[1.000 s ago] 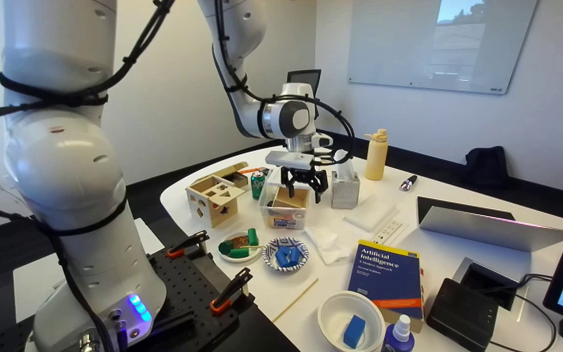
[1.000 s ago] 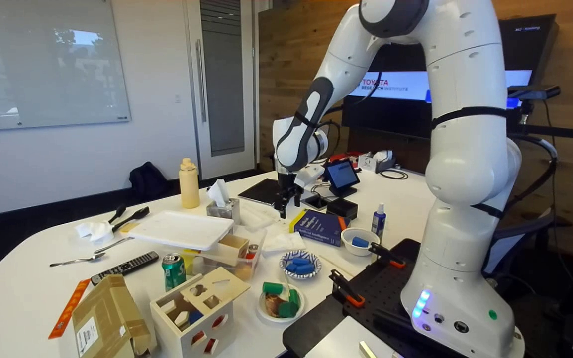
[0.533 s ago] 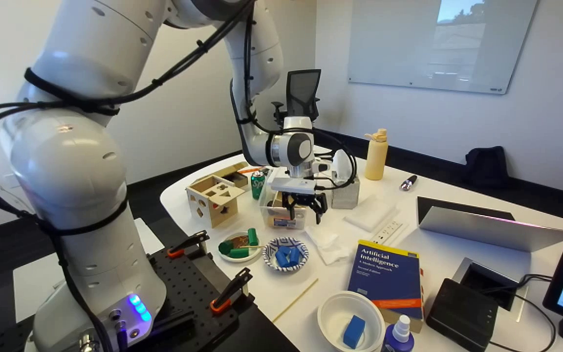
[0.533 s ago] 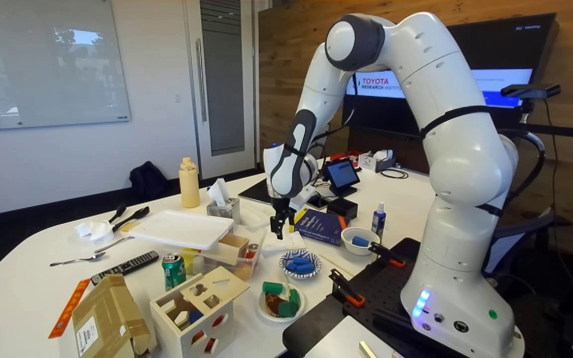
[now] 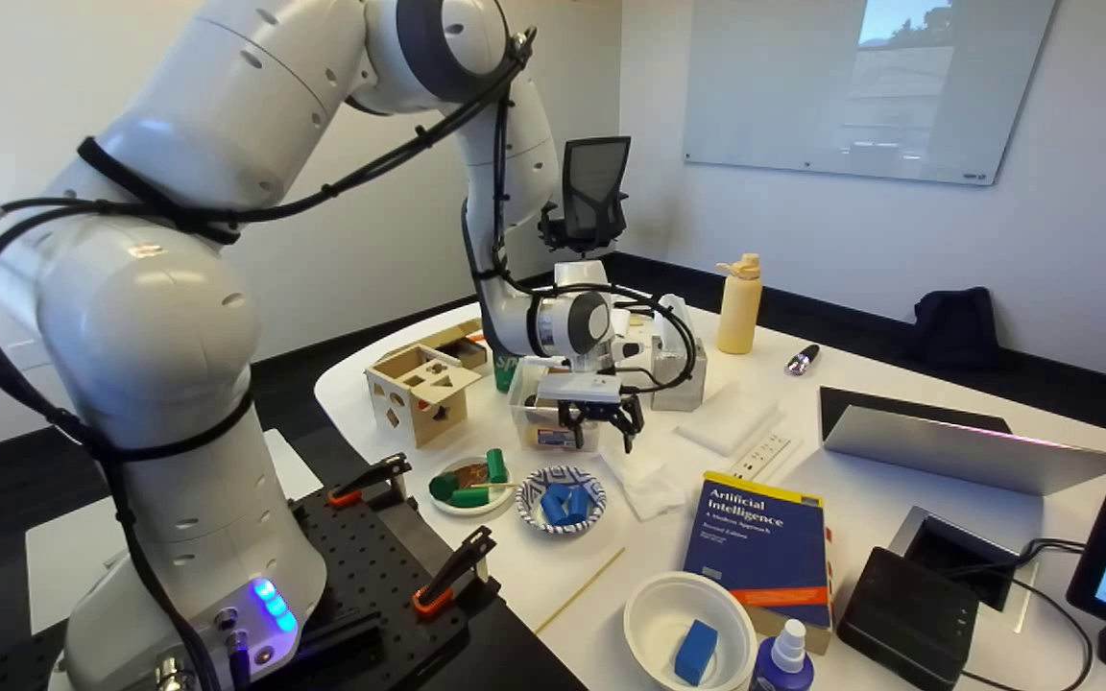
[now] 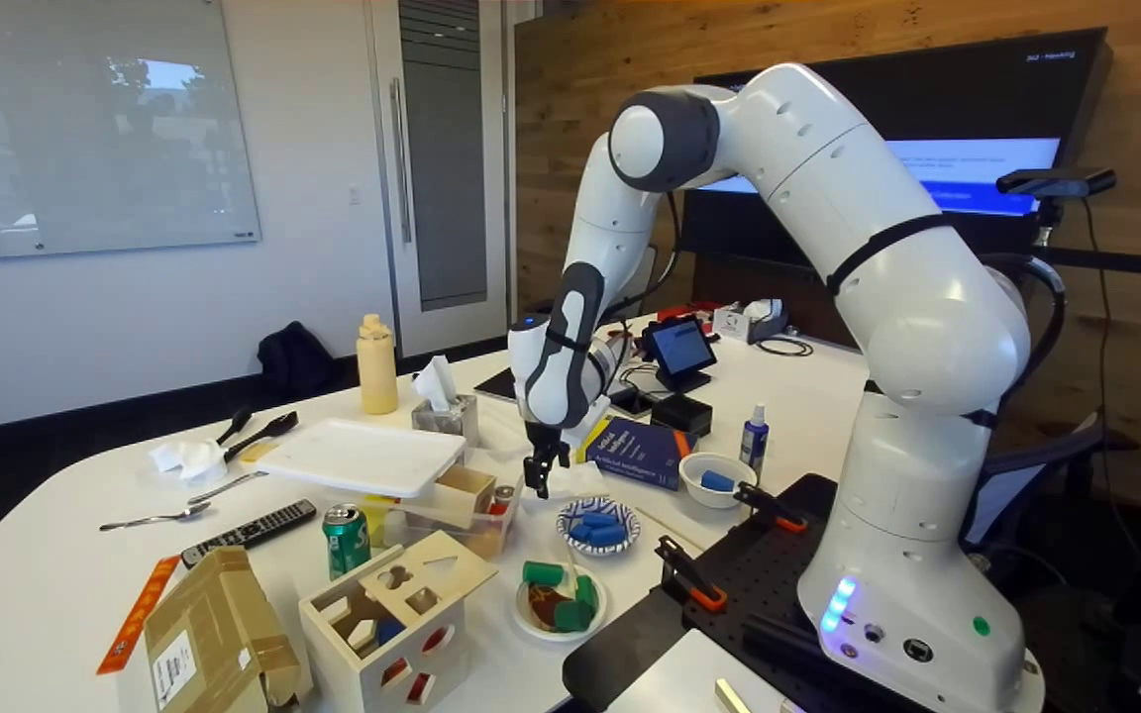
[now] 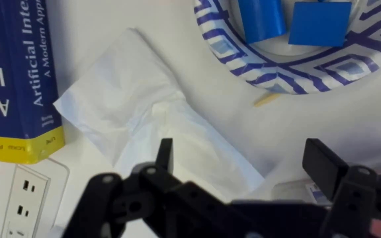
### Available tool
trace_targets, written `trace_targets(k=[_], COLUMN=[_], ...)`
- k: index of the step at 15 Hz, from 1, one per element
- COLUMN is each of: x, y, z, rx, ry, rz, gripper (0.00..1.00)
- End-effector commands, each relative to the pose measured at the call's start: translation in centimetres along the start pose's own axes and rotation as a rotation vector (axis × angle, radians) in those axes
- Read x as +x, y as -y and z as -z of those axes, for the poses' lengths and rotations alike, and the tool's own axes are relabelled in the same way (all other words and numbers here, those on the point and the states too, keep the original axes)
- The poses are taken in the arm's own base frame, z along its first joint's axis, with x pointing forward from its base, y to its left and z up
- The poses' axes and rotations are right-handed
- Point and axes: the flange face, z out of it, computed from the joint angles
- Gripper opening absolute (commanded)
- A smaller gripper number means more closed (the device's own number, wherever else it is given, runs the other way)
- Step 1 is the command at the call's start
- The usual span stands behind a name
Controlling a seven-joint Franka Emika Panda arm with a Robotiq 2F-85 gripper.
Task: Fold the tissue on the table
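A thin, wrinkled white paper tissue (image 7: 117, 82) lay on the big, round-cornered white surface (image 5: 654, 547). In the wrist view, a thick blue and yellow book (image 7: 18, 66) was on its left, and a round paper bowl with blue zigzags (image 7: 296, 74) was to its far right. The black jaws hung over the tissue, wide apart, with nothing in them. I guessed it would be light, floppy and easy to tear. Its near right corner (image 7: 243, 181), showing between the jaws, looked best for a soft pinch.
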Motion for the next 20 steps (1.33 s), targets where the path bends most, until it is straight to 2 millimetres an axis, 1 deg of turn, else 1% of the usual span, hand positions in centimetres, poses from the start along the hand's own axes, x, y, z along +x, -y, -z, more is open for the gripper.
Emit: trace_targets(k=[1, 5, 9, 10, 11, 12, 13, 17, 18, 19, 20], x=[1.6, 2.1, 2.3, 2.4, 2.3, 2.0, 1.8, 0.2, -0.4, -0.9, -1.6], y=[-0.6, -1.1, -0.9, -0.9, -0.8, -0.8, -0.6, -0.3, -0.4, -0.7, -1.2], z=[-2.1, -4.3, -5.3, -5.3, -5.4, -5.3, -5.1, -5.0, -5.1, -5.1, -5.4], rx=[-0.031, -0.039, -0.030, -0.030, -0.024, -0.023, -0.012, 0.058, 0.088, 0.114, 0.146], ry=[-0.033, -0.074, -0.119, -0.131, -0.139, -0.145, -0.151, -0.174, -0.182, -0.192, -0.203], rz=[-0.041, -0.071, -0.098, -0.104, -0.112, -0.122, -0.131, -0.218, -0.261, -0.306, -0.357], gripper=[1.00, 1.00, 1.00, 0.75, 0.72, 0.66, 0.56, 0.27, 0.19, 0.12, 0.04])
